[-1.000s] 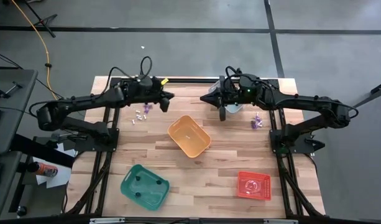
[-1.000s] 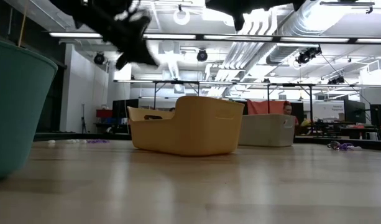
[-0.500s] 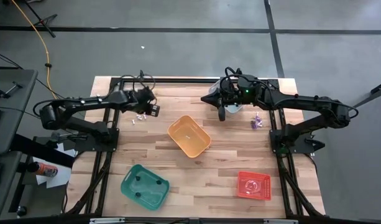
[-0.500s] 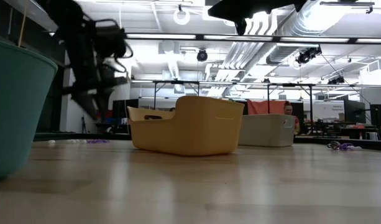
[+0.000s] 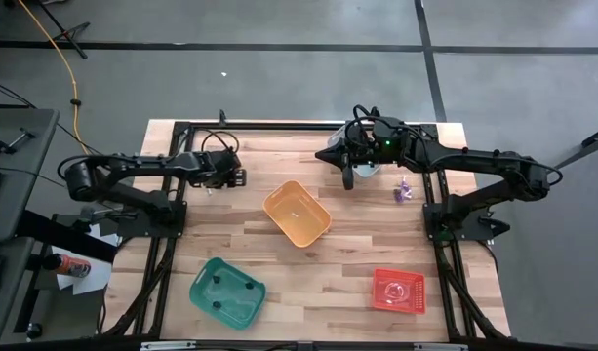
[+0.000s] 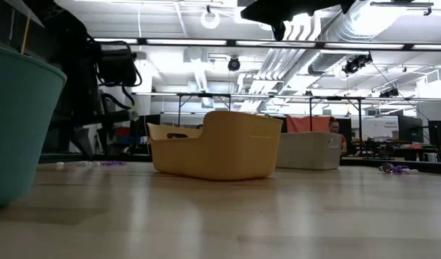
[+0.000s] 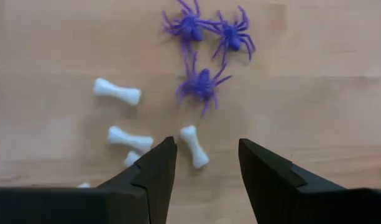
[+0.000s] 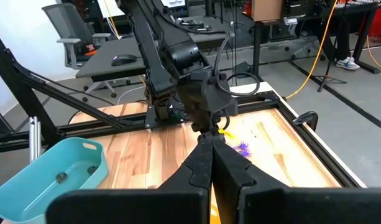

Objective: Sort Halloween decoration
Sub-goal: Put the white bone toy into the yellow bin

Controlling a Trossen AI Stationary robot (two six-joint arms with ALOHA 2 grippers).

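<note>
Left gripper point(image 7: 202, 167) open, empty, low over a white bone point(image 7: 194, 145) near purple spiders point(image 7: 202, 84). Right gripper point(image 8: 210, 163) shut, holding nothing.

— What's under the left gripper point(image 7: 202, 163)?

— Pale wood table point(image 7: 314, 74), planks with a fine grain and a soft satin sheen. Its fingers point(image 7: 154, 167) look like matt black plastic, smooth-faced.

— And the trinkets ahead of the fingertips?

— White bones point(image 7: 195, 146), smooth moulded plastic, slightly glossy. Beyond them purple spiders point(image 7: 201, 82), plastic too, with a rubbery, dull look.

— The bins?

— Orange bin point(image 5: 297, 214), green bin point(image 5: 227, 290) and red bin point(image 5: 398, 291): smooth plastic, the orange one matt in the low view.

— The right gripper point(image 8: 210, 144)?

— Same matt black, fingers pressed together. The table's frame point(image 8: 302, 121) looks like black-painted metal.
</note>
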